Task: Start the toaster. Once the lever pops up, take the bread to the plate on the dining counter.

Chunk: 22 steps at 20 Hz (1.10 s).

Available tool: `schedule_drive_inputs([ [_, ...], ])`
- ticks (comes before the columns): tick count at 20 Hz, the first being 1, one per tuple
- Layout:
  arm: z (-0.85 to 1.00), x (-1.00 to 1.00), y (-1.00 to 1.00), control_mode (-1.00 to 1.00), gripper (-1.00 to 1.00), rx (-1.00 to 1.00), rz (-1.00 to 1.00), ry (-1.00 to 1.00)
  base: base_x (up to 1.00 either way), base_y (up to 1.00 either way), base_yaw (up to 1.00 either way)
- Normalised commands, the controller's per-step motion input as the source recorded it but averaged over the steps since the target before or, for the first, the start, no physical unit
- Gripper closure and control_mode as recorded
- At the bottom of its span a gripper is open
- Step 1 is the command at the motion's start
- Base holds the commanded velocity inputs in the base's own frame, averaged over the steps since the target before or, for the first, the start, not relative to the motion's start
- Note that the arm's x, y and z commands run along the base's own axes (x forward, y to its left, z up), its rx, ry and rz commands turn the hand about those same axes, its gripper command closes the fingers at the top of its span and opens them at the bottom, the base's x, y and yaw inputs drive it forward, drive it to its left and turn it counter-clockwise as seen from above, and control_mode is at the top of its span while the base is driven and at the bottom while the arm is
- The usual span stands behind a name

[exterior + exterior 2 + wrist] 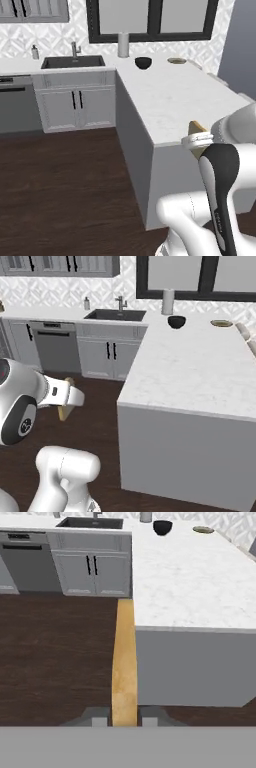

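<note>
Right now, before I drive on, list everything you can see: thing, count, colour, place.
bread: one, golden-tan, edge-on, clamped between the fingers
dining counter: one, white marble-look, ahead
plate: one, beige, far end of dining counter
bowl: one, dark, far end of dining counter, left of plate
paper towel roll: one, white, behind bowl
sink: one, dark, in back counter
faucet: one, grey, behind sink
soap bottle: one, pale, left of sink
dishwasher: one, grey, left of sink cabinet
fingers: two, dark, shut on bread

bread (124, 662) edge-on — plate (203, 530) on dining counter (200, 582)
</note>
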Motion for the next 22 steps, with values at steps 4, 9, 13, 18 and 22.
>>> schedule_drive_inputs([
  [4, 0.00, 0.00, 0.00, 1.00, 1.00, 0.00, 0.00, 0.00, 0.69, -1.00, 0.00],
  [9, 0.00, 0.00, 0.00, 1.00, 1.00, 0.00, 0.00, 0.00, 0.38, -1.00, -0.02],
  [13, 0.00, 0.00, 0.00, 1.00, 1.00, 0.00, 0.00, 0.00, 0.00, -1.00, -0.02],
  [18, 0.00, 0.00, 0.00, 1.00, 1.00, 0.00, 0.00, 0.00, 0.00, -1.00, 0.00],
  [22, 0.00, 0.00, 0.00, 1.00, 1.00, 0.00, 0.00, 0.00, 0.19, -1.00, 0.00],
])
